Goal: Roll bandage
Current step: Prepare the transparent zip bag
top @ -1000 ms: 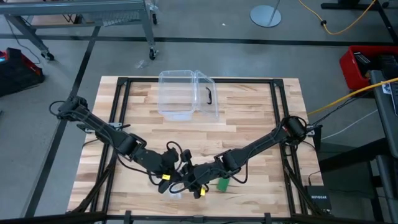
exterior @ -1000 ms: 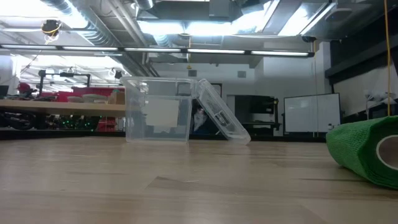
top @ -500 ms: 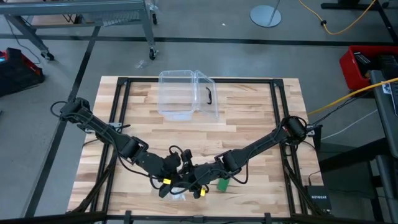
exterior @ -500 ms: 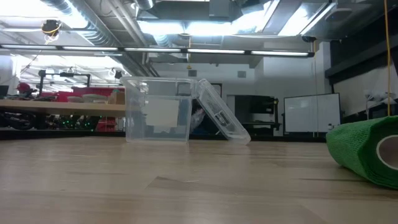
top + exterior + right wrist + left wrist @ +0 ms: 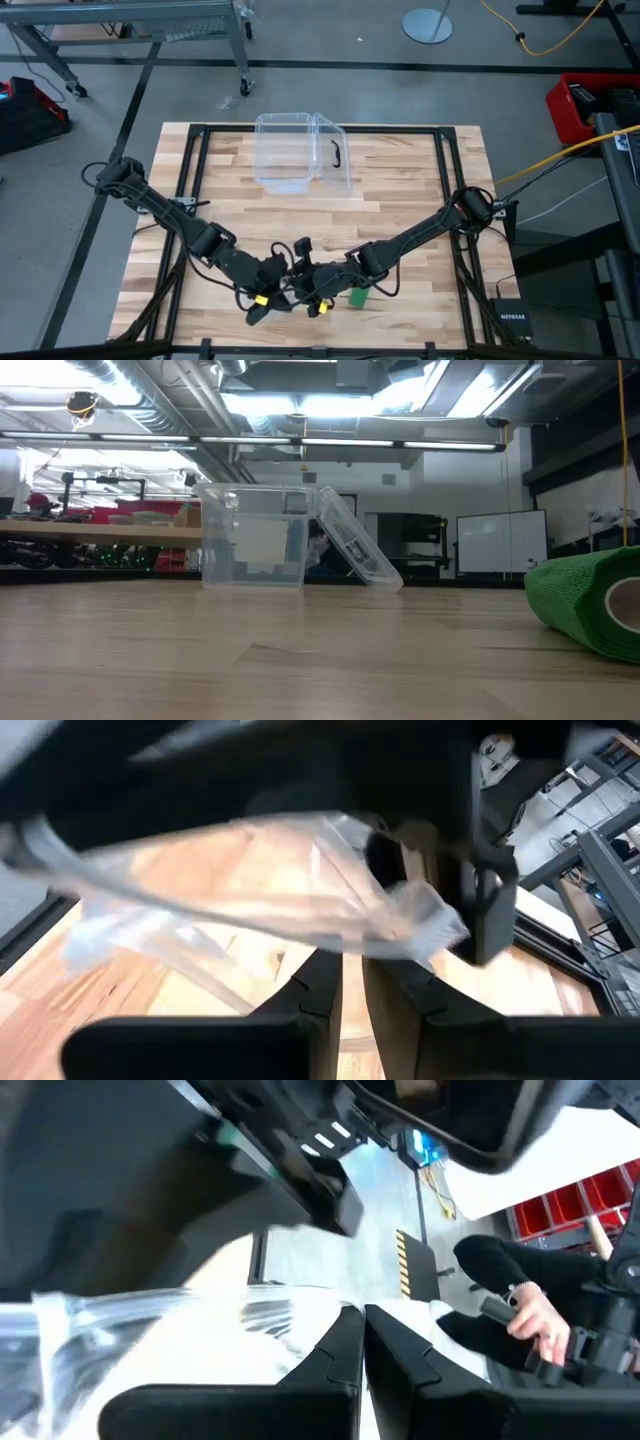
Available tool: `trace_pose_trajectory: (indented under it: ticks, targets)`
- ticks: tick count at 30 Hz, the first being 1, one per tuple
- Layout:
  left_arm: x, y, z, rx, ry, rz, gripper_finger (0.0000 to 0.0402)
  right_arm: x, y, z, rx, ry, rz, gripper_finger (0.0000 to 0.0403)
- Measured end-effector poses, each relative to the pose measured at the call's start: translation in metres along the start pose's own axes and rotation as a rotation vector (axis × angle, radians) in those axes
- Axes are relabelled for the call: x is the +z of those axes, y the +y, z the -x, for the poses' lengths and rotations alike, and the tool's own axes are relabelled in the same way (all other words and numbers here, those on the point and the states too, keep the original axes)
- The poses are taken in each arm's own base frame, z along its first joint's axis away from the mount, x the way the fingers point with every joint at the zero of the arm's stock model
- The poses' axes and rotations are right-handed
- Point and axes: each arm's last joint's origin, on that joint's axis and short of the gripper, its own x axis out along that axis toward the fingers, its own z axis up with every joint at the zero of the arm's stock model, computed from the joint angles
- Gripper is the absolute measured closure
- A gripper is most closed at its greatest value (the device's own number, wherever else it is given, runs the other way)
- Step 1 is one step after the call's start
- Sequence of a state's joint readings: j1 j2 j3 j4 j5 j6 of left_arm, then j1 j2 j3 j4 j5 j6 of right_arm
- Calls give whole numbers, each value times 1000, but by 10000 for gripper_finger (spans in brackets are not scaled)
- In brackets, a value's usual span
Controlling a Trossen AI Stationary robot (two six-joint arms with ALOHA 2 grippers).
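- Left end effector (image 5: 262,303) near the desk's front edge, fingers pressed together on a clear plastic wrapper (image 5: 150,1315).
- Right end effector (image 5: 318,303) just beside it, narrow, pinching the same wrapper (image 5: 300,880).
- Bandage (image 5: 357,296), a green roll, lies free near the front edge, right of both.
- We'd pull the wrapper clear first, slowly, then go for the roll.
- No readable writing on these.

Light wooden table (image 5: 400,190) — clear plastic box (image 5: 300,152) at back, green bandage (image 5: 357,296) near front.

L gripper (image 5: 262,303) closed, R gripper (image 5: 312,298) pinched, near-touching
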State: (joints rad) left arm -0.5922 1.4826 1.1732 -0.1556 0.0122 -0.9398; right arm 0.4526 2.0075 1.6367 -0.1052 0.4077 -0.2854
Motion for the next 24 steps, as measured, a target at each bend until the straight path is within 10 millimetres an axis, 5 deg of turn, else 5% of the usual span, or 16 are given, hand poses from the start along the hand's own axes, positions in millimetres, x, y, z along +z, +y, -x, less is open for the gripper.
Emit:
trace_pose_trajectory:
  ticks: [10, 24]
  targets:
    - [-7, 8, 4, 99, 68, 21, 402, -18, 2, 2, -50, 198, 10, 354]
    - [-12, 23, 7, 249, 131, 79, 401, -15, -1, 1, -44, 159, 25, 354]
